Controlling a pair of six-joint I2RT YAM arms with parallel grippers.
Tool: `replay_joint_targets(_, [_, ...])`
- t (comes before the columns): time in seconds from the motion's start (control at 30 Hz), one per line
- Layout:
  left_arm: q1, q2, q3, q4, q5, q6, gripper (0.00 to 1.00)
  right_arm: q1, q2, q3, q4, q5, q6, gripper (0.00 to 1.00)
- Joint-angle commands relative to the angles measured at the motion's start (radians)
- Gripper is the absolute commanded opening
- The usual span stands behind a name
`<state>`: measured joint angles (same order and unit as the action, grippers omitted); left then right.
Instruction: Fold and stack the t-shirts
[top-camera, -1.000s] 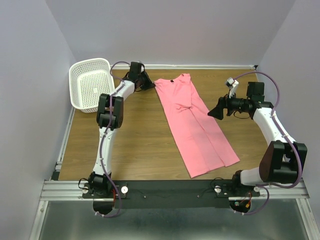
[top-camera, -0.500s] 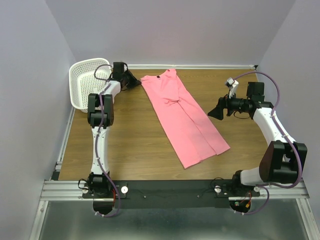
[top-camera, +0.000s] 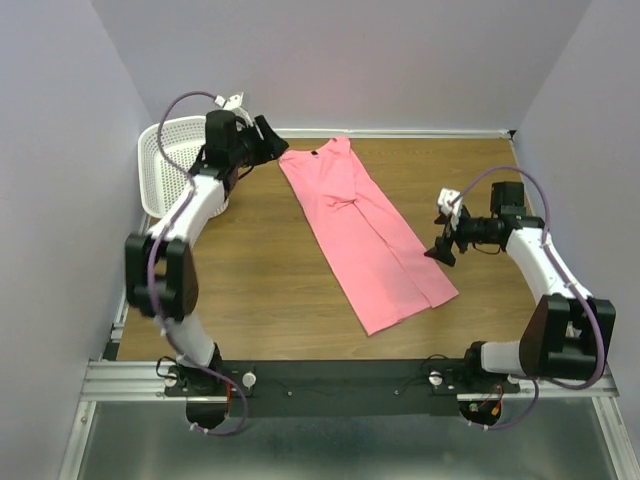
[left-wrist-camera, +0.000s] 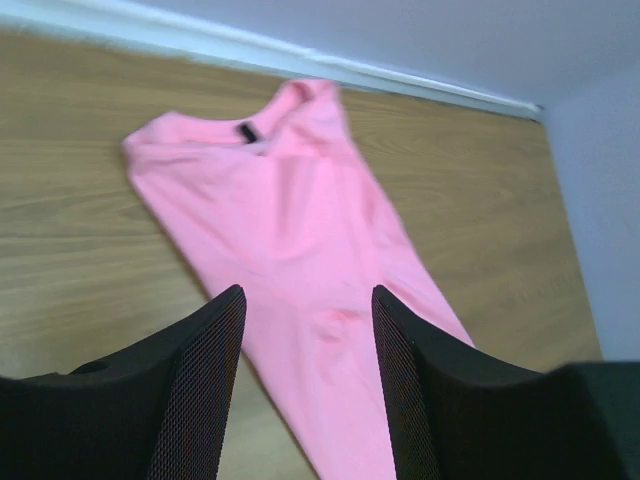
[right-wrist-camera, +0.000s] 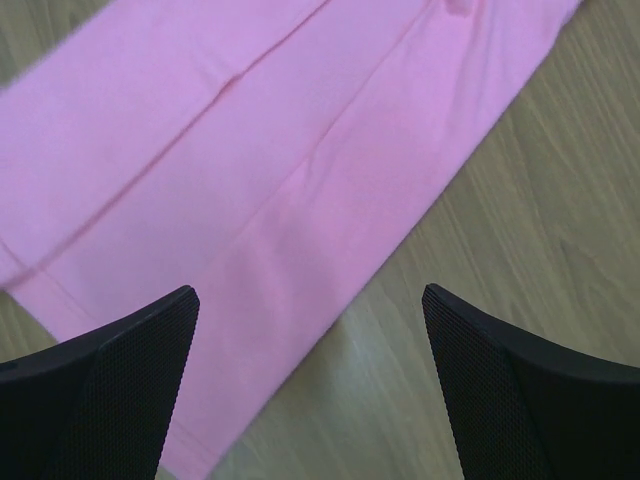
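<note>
One salmon-pink t-shirt (top-camera: 365, 235) lies on the wooden table, folded lengthwise into a long strip that runs from the far left to the near right, its neck with the dark label at the far end. My left gripper (top-camera: 272, 135) hangs open in the air just left of the collar, holding nothing. In the left wrist view the t-shirt (left-wrist-camera: 290, 210) lies flat below the open left gripper (left-wrist-camera: 308, 390). My right gripper (top-camera: 440, 246) stands open beside the strip's right edge. In the right wrist view the t-shirt (right-wrist-camera: 250, 150) fills the upper left, and the right gripper (right-wrist-camera: 310, 390) straddles its edge from above.
A white perforated basket (top-camera: 152, 175) sits at the far left corner, partly behind the left arm. Walls close the table on the left, back and right. Bare wood (top-camera: 260, 270) lies left of the shirt and more bare wood (top-camera: 470, 180) right of it.
The left gripper dragged the shirt's collar end to the left, then opened, let go and rose. The right gripper moved nearer and closer to the shirt's right edge.
</note>
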<state>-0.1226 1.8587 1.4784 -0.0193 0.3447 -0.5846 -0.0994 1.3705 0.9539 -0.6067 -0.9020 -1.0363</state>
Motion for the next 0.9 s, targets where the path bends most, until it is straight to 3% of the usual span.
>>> replay_joint_targets(0.0, [-0.337,-0.361,-0.266,0.133,-0.178,0.561,0.66,0.001,-0.119,-0.211,-0.093,0.035,-0.726,1.0])
replay_joint_targets(0.07, [-0.566,-0.548,-0.439,0.142,-0.306,0.64,0.66,0.001,-0.084,-0.19,-0.272,0.055,-0.944,1.0])
replay_joint_targets(0.17, [-0.734,-0.648,-0.628,0.147,-0.409,0.599,0.66,-0.002,0.065,-0.08,-0.523,0.125,-1.102,0.95])
replay_joint_targets(0.2, [-0.849,-0.708,-0.715,0.156,-0.449,0.562,0.65,-0.003,0.105,-0.031,-0.651,0.149,-1.187,0.89])
replay_joint_targets(0.27, [-0.949,-0.749,-0.783,0.188,-0.487,0.514,0.65,-0.005,0.141,-0.036,-0.694,0.184,-1.231,0.87])
replay_joint_targets(0.43, [-1.185,-0.73,-0.901,0.27,-0.578,0.442,0.61,-0.005,0.096,-0.13,-0.564,0.259,-1.228,0.82])
replay_joint_targets(0.7, [-1.278,-0.324,-0.739,0.286,-0.633,0.46,0.59,-0.01,0.127,-0.138,-0.521,0.325,-1.186,0.73])
replay_joint_targets(0.87, [-1.278,-0.205,-0.676,0.294,-0.667,0.44,0.58,-0.034,0.141,-0.13,-0.525,0.308,-1.174,0.7])
